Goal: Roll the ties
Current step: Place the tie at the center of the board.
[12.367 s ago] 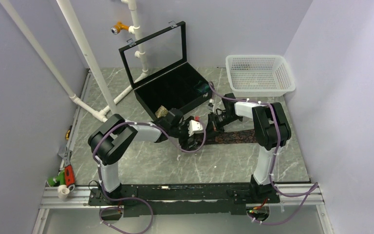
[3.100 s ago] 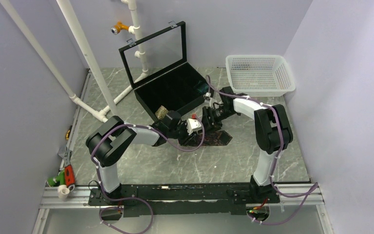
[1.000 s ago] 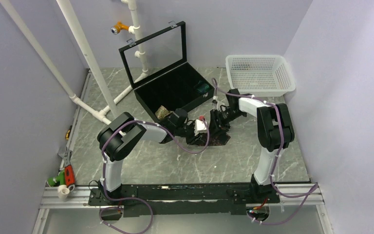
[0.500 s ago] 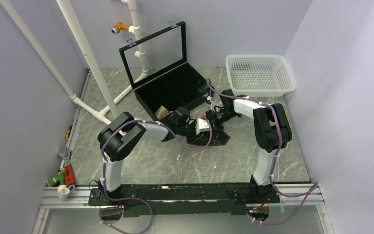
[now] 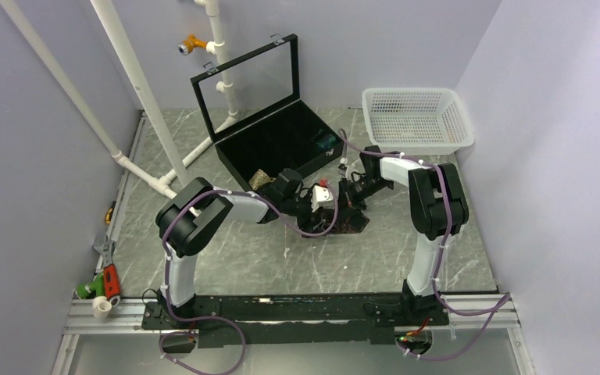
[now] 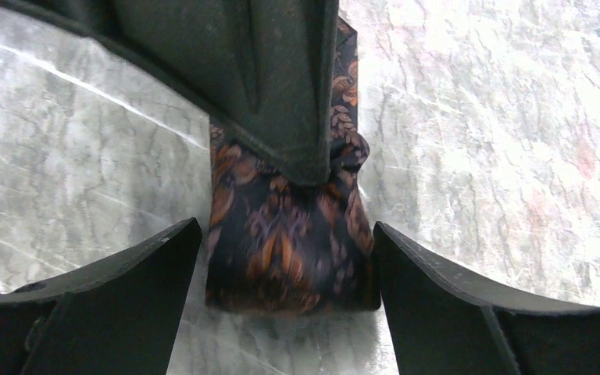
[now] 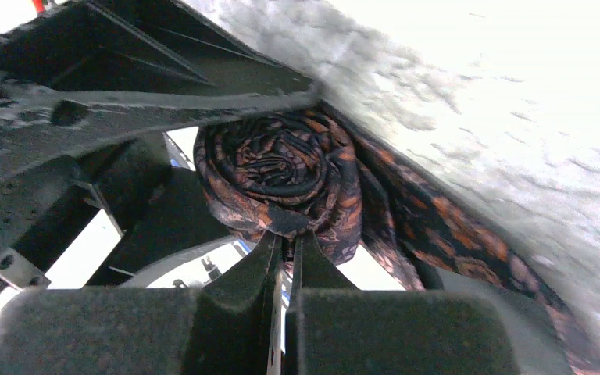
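Right pincer (image 7: 285,244): shut, nipping the outer wrap of the maroon tie (image 7: 277,168). Tie wound into a tight coil on the worktop (image 5: 281,258), with a short flat tail trailing toward 4 o'clock in the top view.

Left pincer (image 6: 285,246): wide, straddling the coil at 12 and 6 o'clock. Fingers just beside it, contact not confirmed.

Judged step: rolling nearly finished, coil being passed between arms. Next move calls for winding in the last tail without loosening the wraps. Then a firm squeeze across the coil before any carry to the black case (image 5: 281,144) at 11 o'clock.

Tan tie (image 5: 261,180) and teal tie (image 5: 326,143) noted inside that case. White basket (image 5: 418,117) at 1 o'clock, well apart.

In the way: both wrists crowded over the coil, and the case's front wall.
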`<state>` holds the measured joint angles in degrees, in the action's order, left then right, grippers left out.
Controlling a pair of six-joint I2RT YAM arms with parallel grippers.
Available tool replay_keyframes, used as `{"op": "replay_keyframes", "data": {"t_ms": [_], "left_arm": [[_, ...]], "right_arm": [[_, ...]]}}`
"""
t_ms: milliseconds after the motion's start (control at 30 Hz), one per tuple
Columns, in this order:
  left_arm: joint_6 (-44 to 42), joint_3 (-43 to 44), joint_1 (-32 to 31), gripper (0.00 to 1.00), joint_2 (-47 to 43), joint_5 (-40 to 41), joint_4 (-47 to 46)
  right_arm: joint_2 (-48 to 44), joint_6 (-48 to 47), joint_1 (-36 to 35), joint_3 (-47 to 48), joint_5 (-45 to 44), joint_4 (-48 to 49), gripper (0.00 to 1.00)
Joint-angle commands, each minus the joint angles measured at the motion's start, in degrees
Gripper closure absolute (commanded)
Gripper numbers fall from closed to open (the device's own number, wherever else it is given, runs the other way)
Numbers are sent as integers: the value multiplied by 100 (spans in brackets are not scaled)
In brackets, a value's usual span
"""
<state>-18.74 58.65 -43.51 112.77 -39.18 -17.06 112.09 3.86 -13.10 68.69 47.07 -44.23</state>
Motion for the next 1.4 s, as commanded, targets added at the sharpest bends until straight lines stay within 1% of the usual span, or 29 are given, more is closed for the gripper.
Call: {"op": "replay_keyframes", "data": {"t_ms": [0, 233, 433, 467, 567, 600, 667, 700, 733, 800, 833, 933, 967, 1033, 1100, 1133, 1200, 1300, 1367], "left_arm": [[109, 51, 1, 12, -280, -62, -601], [85, 435, -108, 12, 30, -149, -871], [102, 699, -245, 13, 291, -290, -1139], [100, 746, -265, 13, 335, -296, -1163], [130, 912, -338, 13, 517, -196, -1091], [191, 954, -346, 15, 595, -121, -1073], [421, 1076, -350, 22, 755, 61, -917], [454, 1143, -352, 28, 812, 174, -739], [454, 1171, -355, 36, 844, 291, -554], [429, 1011, -348, 49, 777, 496, -296], [366, 851, -351, 52, 703, 528, -230], [55, 325, -349, 56, 467, 551, -37], [-24, 213, -350, 58, 428, 593, 66], [-155, 69, -346, 60, 383, 704, 251], [-272, -31, -343, 62, 369, 773, 344], [-305, -41, -343, 62, 376, 779, 396], [-360, -9, -358, 62, 390, 804, 496], [-372, 146, -358, 60, 448, 837, 621], [-352, 224, -360, 58, 477, 848, 649]], "right_arm": [[313, -333, 286, -119, -1546, 150, 100], [465, -316, 444, -26, -2022, 192, 100], [576, -333, 445, 51, -2220, 174, 100], [582, -460, 428, 44, -2250, 170, 100], [545, -566, 412, -46, -2290, 186, 100], [536, -602, 400, -74, -2286, 186, 100], [509, -678, 364, -112, -2231, 209, 100], [478, -714, 342, -123, -2179, 219, 100], [447, -772, 319, -108, -2087, 221, 100], [334, -821, 283, -69, -1981, 226, 100], [278, -854, 274, -29, -1919, 185, 100], [143, -1001, 287, 162, -1650, -81, 100], [112, -1061, 300, 290, -1563, -237, 95], [1, -1132, 396, 575, -1339, -497, 80], [-148, -1127, 560, 783, -923, -728, 67], [-225, -1137, 602, 828, -712, -839, 62], [-383, -1183, 616, 816, -329, -1003, 55], [-493, -1134, 568, 619, 171, -989, 46], [-414, -1070, 462, 514, 349, -926, 43]]}}
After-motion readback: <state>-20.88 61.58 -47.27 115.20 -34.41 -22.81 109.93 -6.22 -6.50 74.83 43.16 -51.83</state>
